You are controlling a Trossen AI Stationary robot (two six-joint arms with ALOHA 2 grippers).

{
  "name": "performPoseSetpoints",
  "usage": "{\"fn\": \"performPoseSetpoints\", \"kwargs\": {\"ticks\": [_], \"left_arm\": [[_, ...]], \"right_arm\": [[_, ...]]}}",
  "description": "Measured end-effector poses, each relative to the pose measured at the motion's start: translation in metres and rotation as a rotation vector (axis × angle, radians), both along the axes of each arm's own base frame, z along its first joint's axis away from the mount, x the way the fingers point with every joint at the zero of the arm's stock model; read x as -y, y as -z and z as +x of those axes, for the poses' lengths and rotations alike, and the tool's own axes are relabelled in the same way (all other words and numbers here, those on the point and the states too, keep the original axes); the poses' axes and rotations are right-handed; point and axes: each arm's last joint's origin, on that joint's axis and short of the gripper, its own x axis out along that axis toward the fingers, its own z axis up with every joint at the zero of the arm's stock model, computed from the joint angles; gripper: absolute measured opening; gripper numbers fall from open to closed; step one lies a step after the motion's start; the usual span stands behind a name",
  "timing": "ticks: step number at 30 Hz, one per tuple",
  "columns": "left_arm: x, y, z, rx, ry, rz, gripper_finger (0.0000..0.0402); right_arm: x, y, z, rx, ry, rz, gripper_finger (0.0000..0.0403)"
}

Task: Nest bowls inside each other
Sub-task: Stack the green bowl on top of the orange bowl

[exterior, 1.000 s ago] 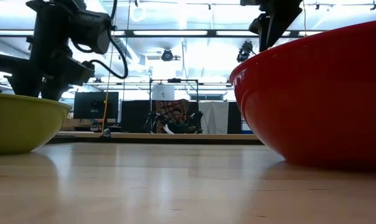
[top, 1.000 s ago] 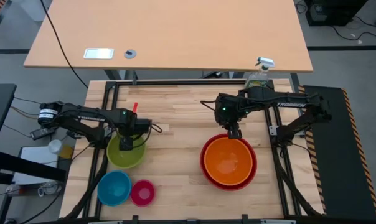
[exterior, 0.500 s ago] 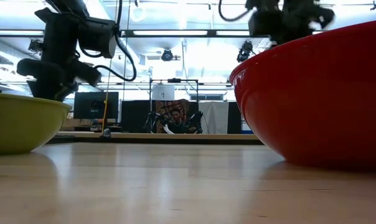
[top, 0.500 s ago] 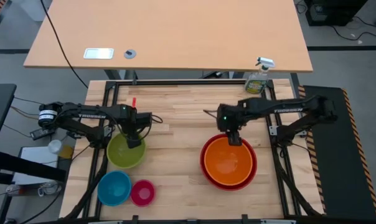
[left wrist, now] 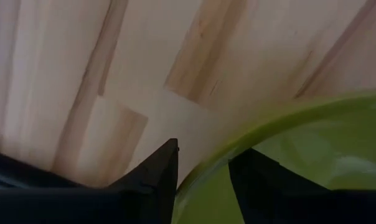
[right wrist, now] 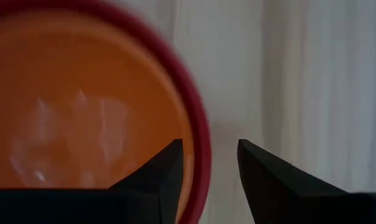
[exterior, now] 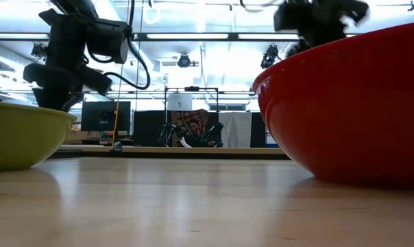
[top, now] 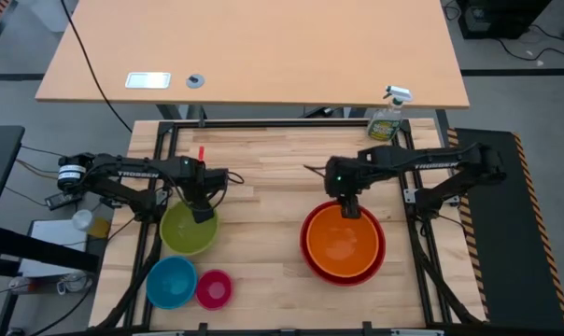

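Note:
A green bowl [top: 187, 231] sits on the wooden table at the left. My left gripper [top: 201, 209] points down at its far right rim and is part open around it. At the right, an orange bowl [top: 343, 241] lies nested in a red bowl [top: 380, 261]. My right gripper [top: 348, 205] hangs open just above their far rim. One of its fingers is over the orange bowl and one is outside the red rim [right wrist: 199, 149], touching neither. A blue bowl [top: 171, 282] and a small pink bowl [top: 214, 289] stand near the front left. My left gripper straddles the green bowl's rim [left wrist: 203, 169] at the bowl's far right, one finger [left wrist: 256, 180] inside the bowl and one [left wrist: 155, 177] outside. The fingers come from above, pointing down. The bowl rests upright on the table [exterior: 22, 137].
A spray bottle [top: 387, 119] stands at the table's far right corner. A small red object [top: 203, 152] lies on the far left of the tabletop. Bare wood lies between the green bowl and the red bowl. A larger desk [top: 254, 56] stands beyond the far edge.
My left gripper has rolled about its own axis and shifted a little toward the table's right along the green bowl's far rim. My right gripper has come down toward the far rim of the red and orange bowls. The bowls have stayed in place.

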Motion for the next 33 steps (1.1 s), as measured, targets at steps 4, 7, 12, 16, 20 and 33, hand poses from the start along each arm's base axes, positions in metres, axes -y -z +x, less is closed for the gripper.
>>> {"fn": "performPoseSetpoints", "kwargs": {"ticks": [4, 7, 12, 16, 20, 33], "left_arm": [[-0.001, 0.000, 0.008, 0.086, -0.075, 0.000, 0.0141], [-0.003, -0.001, 0.016, 0.181, -0.173, 0.007, 0.0141], [-0.006, -0.003, 0.026, 0.292, -0.312, 0.004, 0.0141], [-0.007, -0.004, 0.027, 0.308, -0.403, -0.007, 0.0141], [-0.007, -0.004, 0.028, 0.324, -0.429, -0.010, 0.0142], [0.009, -0.036, 0.032, 0.391, -0.310, -0.024, 0.0260]], "right_arm": [[0.005, -0.021, 0.008, 0.113, 0.014, 0.006, 0.0160], [0.010, -0.029, 0.012, 0.170, 0.012, 0.001, 0.0160], [0.016, -0.032, 0.013, 0.191, 0.058, -0.025, 0.0160], [0.018, -0.033, 0.018, 0.233, 0.110, -0.006, 0.0160], [0.019, -0.027, 0.040, 0.319, 0.101, 0.017, 0.0160], [0.024, 0.012, 0.140, 0.330, 0.107, 0.144, 0.0160]]}}
